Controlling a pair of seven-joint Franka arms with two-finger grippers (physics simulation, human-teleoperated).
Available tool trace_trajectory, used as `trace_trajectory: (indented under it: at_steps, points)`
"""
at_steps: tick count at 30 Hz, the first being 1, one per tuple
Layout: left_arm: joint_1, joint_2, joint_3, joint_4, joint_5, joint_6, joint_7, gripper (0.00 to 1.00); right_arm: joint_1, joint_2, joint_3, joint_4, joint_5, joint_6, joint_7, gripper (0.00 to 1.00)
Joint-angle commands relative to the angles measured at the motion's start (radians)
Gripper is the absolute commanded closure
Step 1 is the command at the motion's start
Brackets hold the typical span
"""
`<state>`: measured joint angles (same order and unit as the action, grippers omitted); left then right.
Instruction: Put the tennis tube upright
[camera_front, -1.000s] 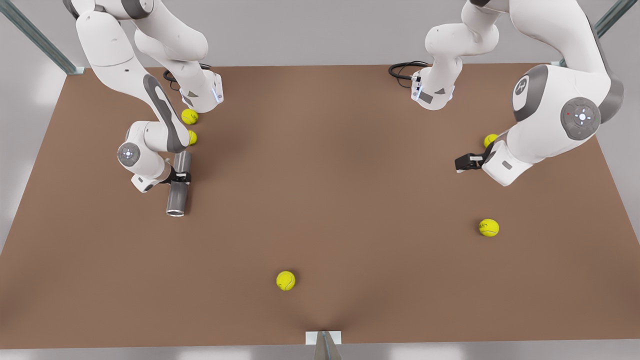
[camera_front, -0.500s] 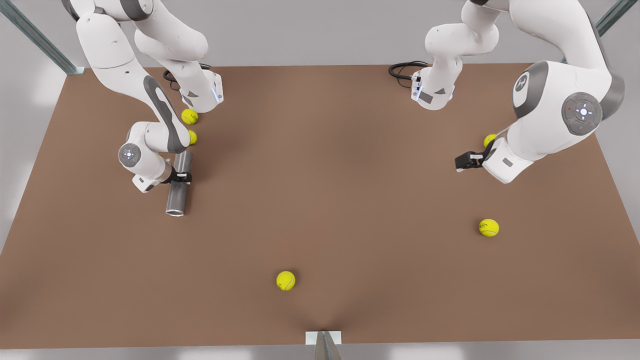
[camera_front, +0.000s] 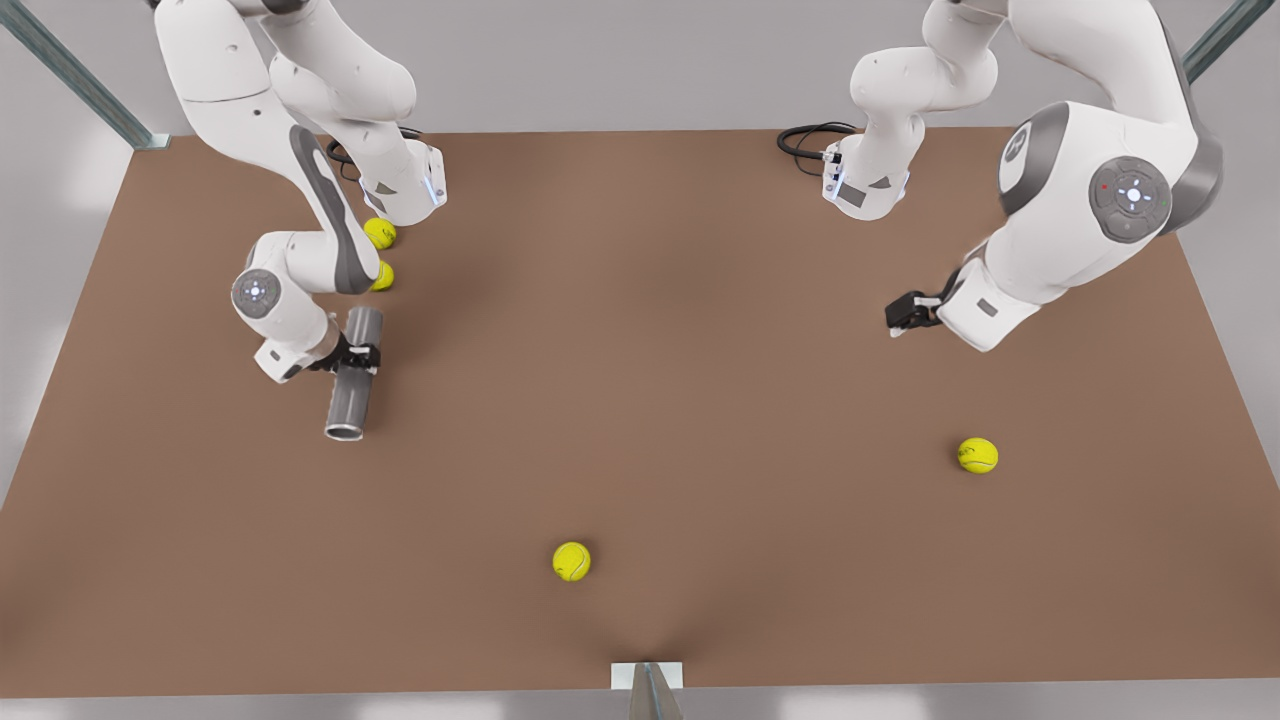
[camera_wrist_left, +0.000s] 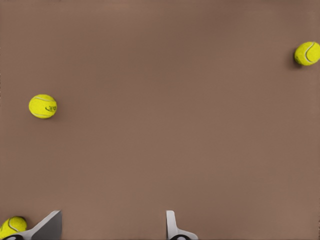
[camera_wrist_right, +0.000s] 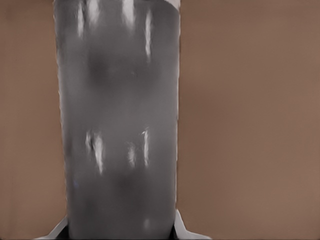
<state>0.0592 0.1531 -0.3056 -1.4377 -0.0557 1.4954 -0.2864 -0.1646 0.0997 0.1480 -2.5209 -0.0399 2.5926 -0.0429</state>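
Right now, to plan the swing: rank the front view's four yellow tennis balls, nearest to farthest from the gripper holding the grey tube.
From the right gripper on the grey tennis tube:
1. Yellow ball beside the forearm
2. Ball at the arm's base
3. Front-centre ball
4. Far-right ball

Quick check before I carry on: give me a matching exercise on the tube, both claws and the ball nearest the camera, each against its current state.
Things:
1. tennis tube
2. right claw
3. left claw
4. tennis ball low in the front view

States:
A. open, nothing between its fingers
B. shut across the tube's middle
C. loose on the table, away from both arms
D. grey, not upright

Pairs: 1-D, 2-B, 3-A, 4-C
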Motion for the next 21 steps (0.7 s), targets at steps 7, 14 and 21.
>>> trace_trajectory:
  at_steps: [7, 14, 21]
  points:
    - [0.016, 0.086, 0.008, -0.006, -0.352, 0.166, -0.129, 0.01, -0.004, -0.043, 0.18, 0.067, 0.04, 0.001, -0.028, 0.25]
    - [0.019, 0.201, 0.006, -0.001, -0.535, 0.284, -0.125, 0.01, 0.138, 0.041, 0.225, 0.223, 0.043, -0.022, -0.121, 0.25]
    - [0.03, 0.184, -0.029, -0.001, -0.516, 0.232, -0.122, 0.01, 0.25, 0.101, 0.208, 0.294, 0.034, -0.031, -0.543, 0.25]
